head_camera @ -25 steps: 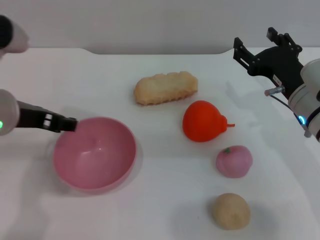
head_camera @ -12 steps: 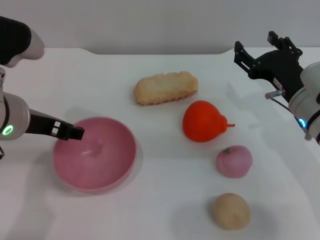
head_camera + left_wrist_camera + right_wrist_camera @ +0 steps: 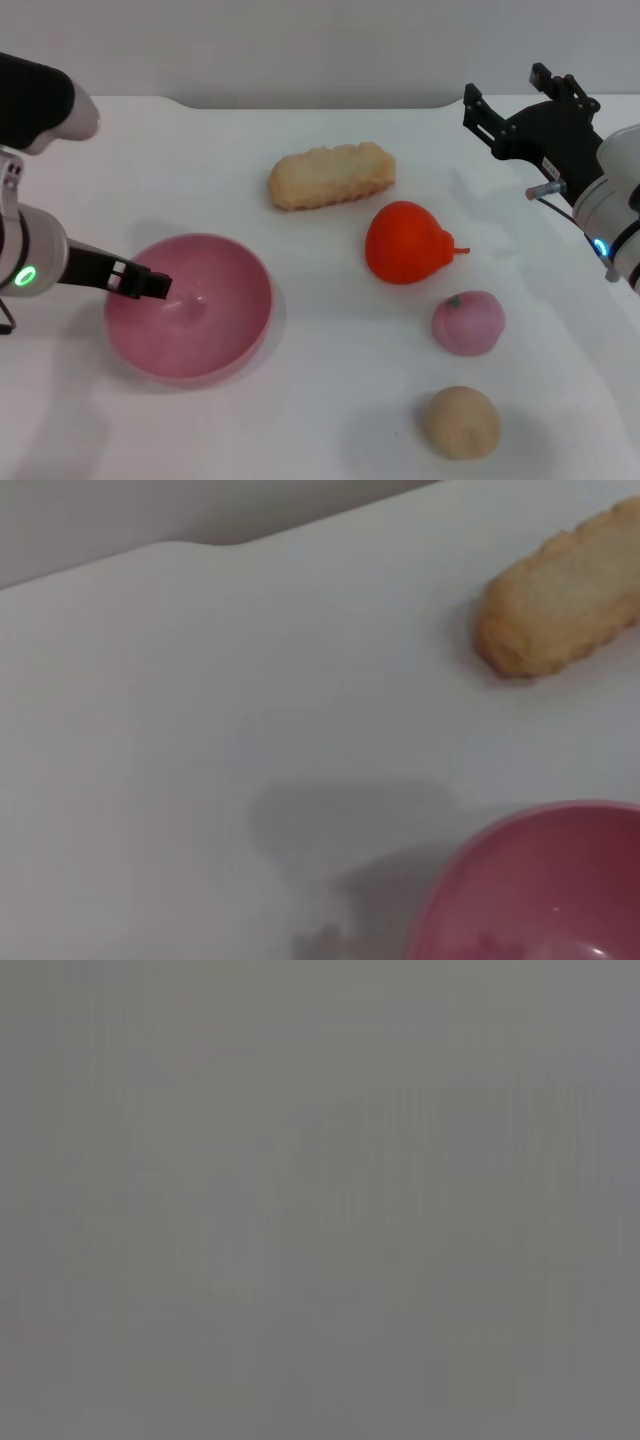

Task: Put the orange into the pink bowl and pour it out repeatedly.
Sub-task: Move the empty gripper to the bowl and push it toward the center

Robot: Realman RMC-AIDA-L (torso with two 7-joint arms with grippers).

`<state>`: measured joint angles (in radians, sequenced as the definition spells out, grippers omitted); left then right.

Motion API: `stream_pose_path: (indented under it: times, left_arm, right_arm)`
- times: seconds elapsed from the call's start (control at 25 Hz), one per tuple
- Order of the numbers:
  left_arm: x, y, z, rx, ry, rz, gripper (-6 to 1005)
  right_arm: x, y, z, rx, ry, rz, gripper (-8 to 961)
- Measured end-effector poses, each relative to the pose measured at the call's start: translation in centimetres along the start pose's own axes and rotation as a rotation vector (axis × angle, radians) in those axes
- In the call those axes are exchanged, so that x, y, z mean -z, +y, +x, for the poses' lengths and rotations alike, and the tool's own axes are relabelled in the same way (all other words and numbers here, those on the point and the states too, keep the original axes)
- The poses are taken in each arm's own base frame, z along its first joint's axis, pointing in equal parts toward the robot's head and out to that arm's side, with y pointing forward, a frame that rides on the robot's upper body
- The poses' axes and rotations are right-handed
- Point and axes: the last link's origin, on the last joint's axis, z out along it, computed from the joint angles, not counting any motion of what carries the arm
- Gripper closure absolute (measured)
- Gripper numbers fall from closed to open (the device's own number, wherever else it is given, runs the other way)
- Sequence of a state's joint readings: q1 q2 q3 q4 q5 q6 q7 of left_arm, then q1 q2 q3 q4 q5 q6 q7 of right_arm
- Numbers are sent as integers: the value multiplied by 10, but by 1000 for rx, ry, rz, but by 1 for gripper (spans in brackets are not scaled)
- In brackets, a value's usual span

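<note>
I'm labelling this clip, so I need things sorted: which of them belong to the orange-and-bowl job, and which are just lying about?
Part of the job:
orange
pink bowl
left gripper, at the bowl's rim
right gripper, raised beyond the orange

Just lying about:
biscuit
pink peach
beige lump

One pink bowl [image 3: 190, 320], one orange [image 3: 405, 243], one pink fruit [image 3: 468, 322], one beige lump [image 3: 460, 421], one biscuit [image 3: 331, 176].

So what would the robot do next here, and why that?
Probably bring the right gripper down toward the orange. The orange lies on the table, the pink bowl holds nothing, and the right gripper, jaws open, hangs up at the far right. The left gripper is at the bowl's rim.
</note>
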<state>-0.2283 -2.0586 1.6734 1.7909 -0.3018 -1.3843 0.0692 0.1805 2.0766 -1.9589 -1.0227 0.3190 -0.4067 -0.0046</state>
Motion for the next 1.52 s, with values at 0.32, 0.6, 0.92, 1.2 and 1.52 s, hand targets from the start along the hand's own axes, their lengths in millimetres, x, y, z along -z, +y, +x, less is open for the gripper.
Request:
stream_pose_path:
  times: [0.32,0.6,0.92,1.2,1.52]
  left_arm:
    - [-11,3,-2,-12,-26,-4,334]
    - [-29,-2,-2,-12,-43,3,347]
    - [-39,-4,-7,-3,-89,4,362]
    - [-40,-7,-7,21,-89,-2,376]
    - [-40,-9,-3,27,-76,-19,436]
  right_arm:
    - [-1,1,-1,1,-4,-3,135]
    - [-1,1,-1,0,-5,-4,134]
    - [0,2,-1,-1,-4,-5,134]
    - [-2,5,-3,1,-9,-14,134]
    - [-2,6,-6,0,-18,-19,135]
